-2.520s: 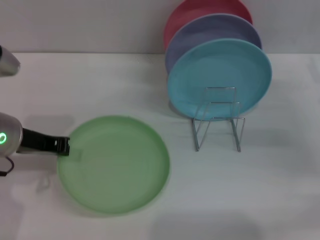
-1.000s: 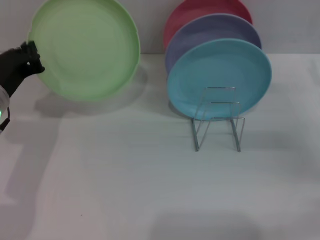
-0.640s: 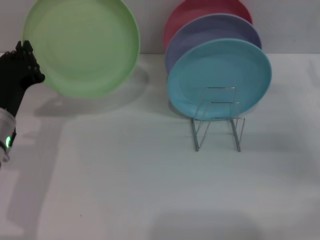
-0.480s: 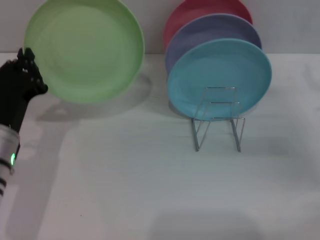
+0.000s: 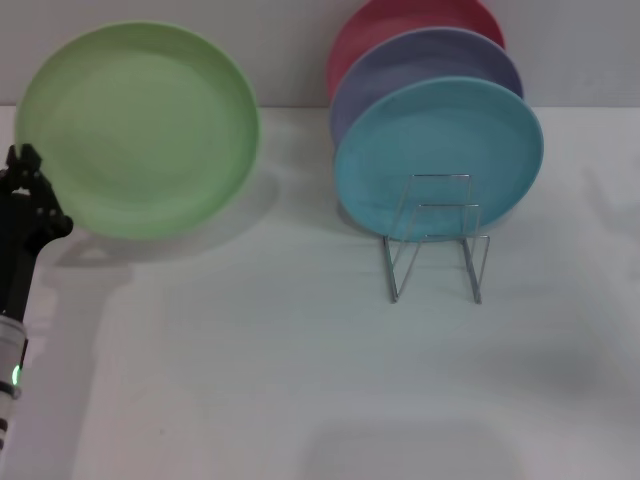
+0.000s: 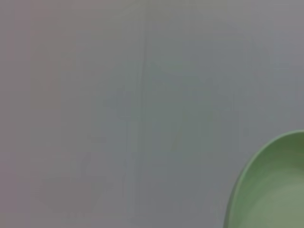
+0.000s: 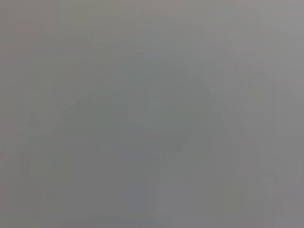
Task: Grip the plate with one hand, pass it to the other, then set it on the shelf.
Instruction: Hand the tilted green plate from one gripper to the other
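At the far left of your head view, the light green plate (image 5: 137, 130) was held up off the white table (image 5: 300, 370), its face turned toward the camera, with the left gripper (image 5: 25, 205) clamped on its lower left rim. Well apart to the right stood the wire shelf (image 5: 437, 237), its front slots bare; a turquoise plate (image 5: 438, 158), a lavender plate (image 5: 425, 75) and a pink plate (image 5: 415, 25) stood upright behind those loops. Your left wrist view caught only a curved slice of the plate's (image 6: 270, 185) edge against grey wall. Your right wrist view showed blank grey, and the right gripper appeared nowhere.
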### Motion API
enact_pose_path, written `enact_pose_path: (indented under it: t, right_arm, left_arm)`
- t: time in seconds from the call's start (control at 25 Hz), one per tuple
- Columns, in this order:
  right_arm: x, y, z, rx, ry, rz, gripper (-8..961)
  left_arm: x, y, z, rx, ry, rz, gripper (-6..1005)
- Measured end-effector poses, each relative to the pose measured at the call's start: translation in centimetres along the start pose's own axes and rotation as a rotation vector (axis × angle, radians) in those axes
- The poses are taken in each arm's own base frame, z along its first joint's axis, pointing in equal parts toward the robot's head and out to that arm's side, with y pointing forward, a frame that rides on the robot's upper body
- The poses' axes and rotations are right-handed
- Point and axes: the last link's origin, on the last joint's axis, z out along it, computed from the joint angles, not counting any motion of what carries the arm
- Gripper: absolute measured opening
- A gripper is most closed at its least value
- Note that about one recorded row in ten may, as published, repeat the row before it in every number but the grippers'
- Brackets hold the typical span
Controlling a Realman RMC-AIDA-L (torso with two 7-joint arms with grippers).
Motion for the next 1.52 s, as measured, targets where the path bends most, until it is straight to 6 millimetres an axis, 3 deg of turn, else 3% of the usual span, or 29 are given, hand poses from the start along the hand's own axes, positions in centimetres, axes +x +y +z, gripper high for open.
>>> enact_pose_path:
  t: [0.16, 0.32, 0.36, 0.6, 0.76, 1.16, 1.52]
  right_arm:
    - [-0.4, 2.7, -3.0, -0.106, -0.037, 0.098, 757]
    - [-0.2, 4.4, -4.2, -0.144, -0.033, 0.151, 757]
    - [0.1, 5.8, -4.6, -0.171, -0.024, 0.173, 757]
    - [0.7, 9.2, -5.0, -0.233, -0.011, 0.196, 757]
    - [0.9, 12.1, -4.6, -0.266, -0.013, 0.168, 756]
    - [2.3, 16.6, -2.4, -0.349, 0.085, 0.197, 741]
    - [3.7, 18.8, 0.4, -0.408, 0.185, 0.199, 727]
  left_arm:
    - [0.0, 0.0, -0.7, 0.009, 0.009, 0.022, 59]
    - [0.2, 0.8, -1.4, -0.025, 0.029, 0.036, 60]
    - [0.3, 0.9, -1.7, -0.032, 0.037, 0.037, 61]
    - [0.4, 1.4, -2.7, -0.058, 0.053, 0.05, 63]
    - [0.4, 1.6, -2.9, -0.067, 0.058, 0.068, 65]
    - [0.3, 2.0, -3.3, -0.063, 0.055, 0.095, 69]
    - [0.3, 2.8, -3.7, 0.012, 0.03, 0.143, 72]
